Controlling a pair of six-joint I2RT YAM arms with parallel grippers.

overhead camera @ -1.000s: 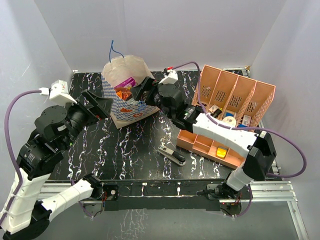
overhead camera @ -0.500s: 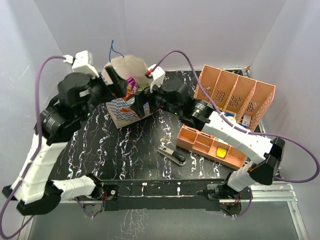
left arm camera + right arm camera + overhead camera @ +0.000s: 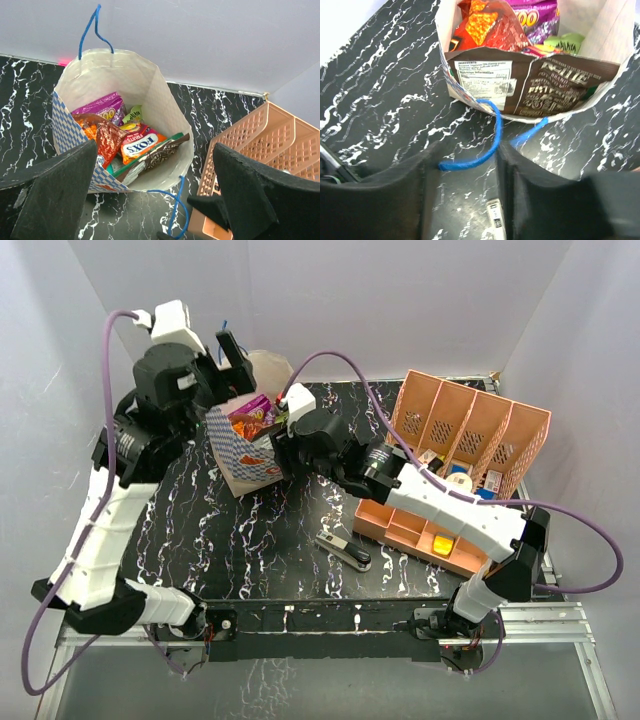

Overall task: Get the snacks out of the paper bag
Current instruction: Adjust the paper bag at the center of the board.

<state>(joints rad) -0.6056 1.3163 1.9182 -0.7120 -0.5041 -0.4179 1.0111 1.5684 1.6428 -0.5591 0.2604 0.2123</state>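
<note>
The paper bag (image 3: 238,462) stands open at the back left, cream with a blue diamond band (image 3: 65,132). Inside lie the snacks (image 3: 250,420): an orange FOX'S packet (image 3: 141,143), a purple one (image 3: 102,107), a red-orange one (image 3: 102,137) and a brown one (image 3: 540,82). My left gripper (image 3: 155,150) hovers open above the bag's mouth, holding nothing. Low at the bag's near rim, my right gripper (image 3: 465,150) has its jaws partly apart, and the blue string handle (image 3: 485,145) loops across the gap between them.
A salmon-pink organiser (image 3: 470,430) stands at the right with a low tray (image 3: 410,530) in front of it. A black stapler (image 3: 343,550) lies on the dark marbled table (image 3: 240,540) near the middle front. White walls close in the back and sides.
My left arm rose and swung from the bag's left side to above its mouth. The right gripper came down to the bag's near handle and its jaws narrowed around the string.
</note>
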